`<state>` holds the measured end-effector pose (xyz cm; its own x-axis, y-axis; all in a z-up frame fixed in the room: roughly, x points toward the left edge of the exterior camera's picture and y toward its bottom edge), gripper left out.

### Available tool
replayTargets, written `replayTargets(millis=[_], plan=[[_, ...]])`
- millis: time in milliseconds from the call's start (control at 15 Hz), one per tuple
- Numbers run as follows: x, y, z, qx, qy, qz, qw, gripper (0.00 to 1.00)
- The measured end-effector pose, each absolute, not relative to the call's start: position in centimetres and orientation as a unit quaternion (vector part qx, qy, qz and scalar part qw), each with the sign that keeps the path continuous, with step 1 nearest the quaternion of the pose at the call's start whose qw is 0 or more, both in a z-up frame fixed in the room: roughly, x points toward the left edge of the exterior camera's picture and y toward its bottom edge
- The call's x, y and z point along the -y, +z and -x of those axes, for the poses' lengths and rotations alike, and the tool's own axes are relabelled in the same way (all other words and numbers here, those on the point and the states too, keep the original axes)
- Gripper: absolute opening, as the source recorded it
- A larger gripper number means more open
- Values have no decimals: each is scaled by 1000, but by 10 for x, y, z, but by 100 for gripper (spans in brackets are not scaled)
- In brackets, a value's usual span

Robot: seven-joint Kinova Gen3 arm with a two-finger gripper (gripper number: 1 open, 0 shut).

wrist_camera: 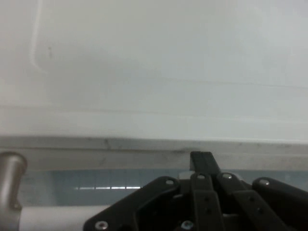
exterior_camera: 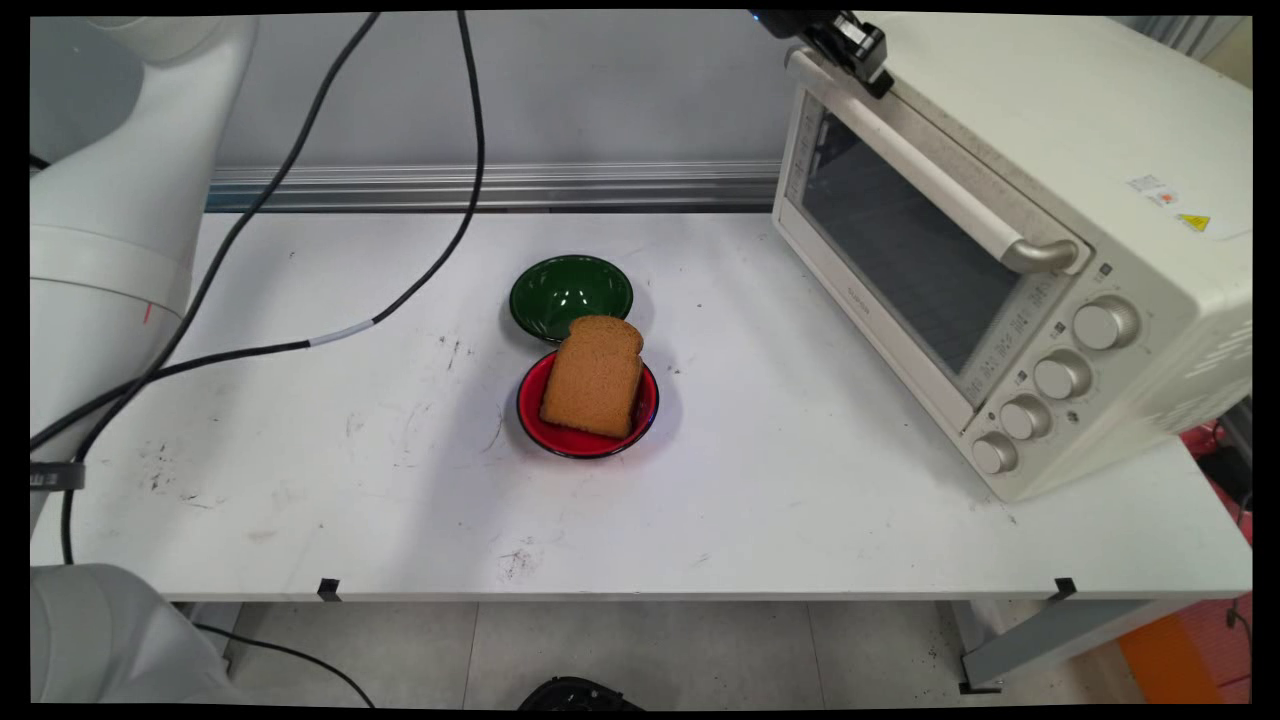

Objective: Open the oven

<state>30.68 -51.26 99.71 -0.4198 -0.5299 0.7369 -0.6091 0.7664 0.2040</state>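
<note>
Hand (exterior_camera: 858, 50) at the far top of the toaster oven (exterior_camera: 1000, 250), against its door handle (exterior_camera: 930, 170); finger state cannot be told. Handle: rigid, likely smooth bar. Bread slice (exterior_camera: 594, 377) in red bowl (exterior_camera: 560, 435), green bowl (exterior_camera: 570, 295) behind, mid-table (exterior_camera: 300, 480).

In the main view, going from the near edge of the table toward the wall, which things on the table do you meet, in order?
red bowl holding the bread slice → green bowl → toaster oven, its handle end by the gripper.
</note>
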Motion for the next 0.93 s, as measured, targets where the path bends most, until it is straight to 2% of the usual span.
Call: replayTargets(millis=[933], plan=[[502, 967, -304, 843, 25, -356, 403, 0]])
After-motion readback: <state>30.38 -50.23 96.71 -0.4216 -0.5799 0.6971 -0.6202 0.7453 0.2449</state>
